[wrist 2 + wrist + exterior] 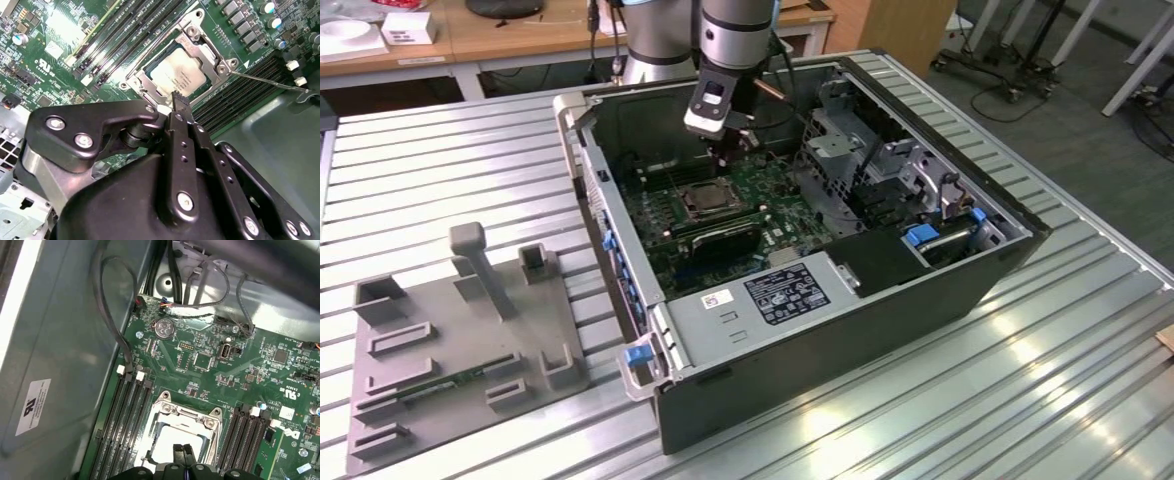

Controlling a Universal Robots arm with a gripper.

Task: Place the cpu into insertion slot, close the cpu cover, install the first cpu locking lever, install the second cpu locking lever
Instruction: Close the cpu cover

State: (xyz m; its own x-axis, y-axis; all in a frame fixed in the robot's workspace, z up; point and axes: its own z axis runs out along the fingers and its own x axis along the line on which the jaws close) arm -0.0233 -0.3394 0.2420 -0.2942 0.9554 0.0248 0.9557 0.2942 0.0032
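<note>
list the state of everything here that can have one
thin silver metal cpu cover frame: closed down flat
dull silver-grey square cpu: lying flat under the cover frame
thin metal rod lever: sticking out sideways, not tucked along the cover
black gripper: shut, nothing held, tips over the cover's edge
dark computer case: side open

The cpu (176, 70) top is dull silver-grey, the cpu cover (206, 51) is shiny silver, & the board (200, 365) is green w/ small black & silver bits. The gripper (178, 97) is black; the memory slots (127, 425) are black w/ white end clips. The PC case (854, 330) is dark grey w/ blue tabs (638, 355), the table (440, 160) is silver w/ long stripe ridges, & the holder plate (447, 362) is plain grey.
</note>
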